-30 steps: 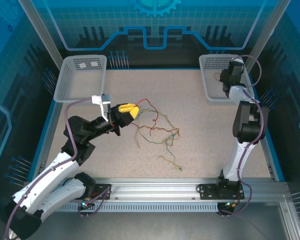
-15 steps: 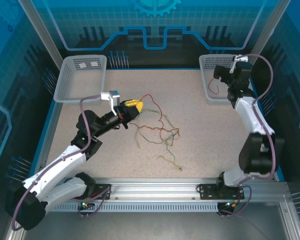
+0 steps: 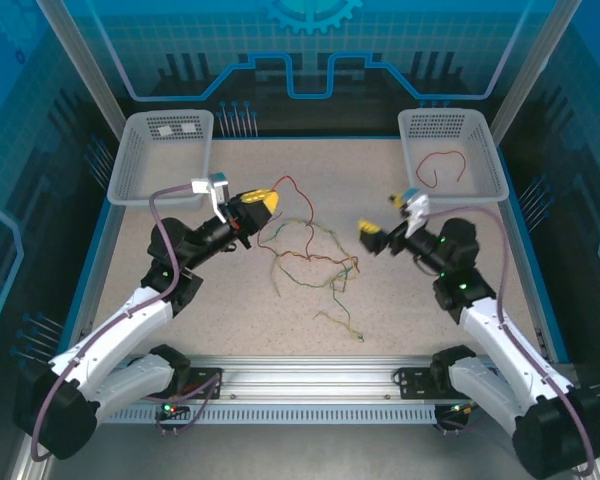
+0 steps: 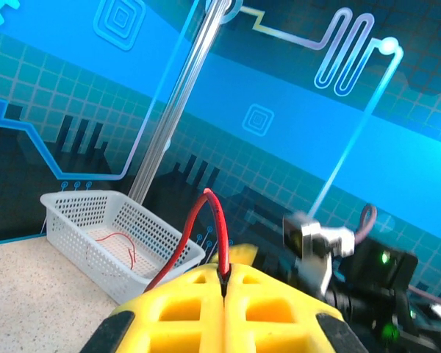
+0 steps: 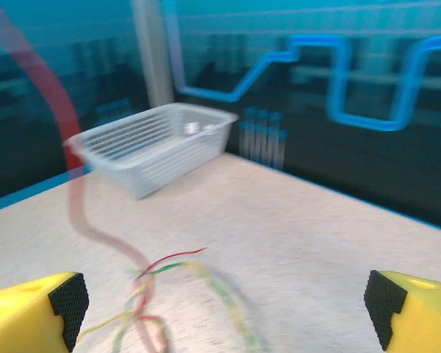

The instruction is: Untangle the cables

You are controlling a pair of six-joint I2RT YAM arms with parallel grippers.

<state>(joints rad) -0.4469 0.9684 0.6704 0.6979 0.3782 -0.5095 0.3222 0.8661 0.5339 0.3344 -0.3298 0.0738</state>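
The cables lie as a loose tangle of red, yellow and green strands in the middle of the table. My left gripper hangs just left of the tangle, shut on one red cable that arcs up and over into the tangle. In the left wrist view the yellow fingertips press together with the red cable pinched in the seam. My right gripper hovers to the right of the tangle, open with nothing in it. In the right wrist view the cables lie ahead of the right gripper. A separate red cable lies in the right basket.
A white mesh basket stands at the back left corner and shows in the right wrist view as the basket. The right basket and the right arm's wrist appear in the left wrist view. Raised blue rails edge the table.
The right arm has swung from the right basket up and over toward the table's middle with its jaws wide; a red cable stays in that basket. The left gripper has shifted slightly, still holding the red cable.
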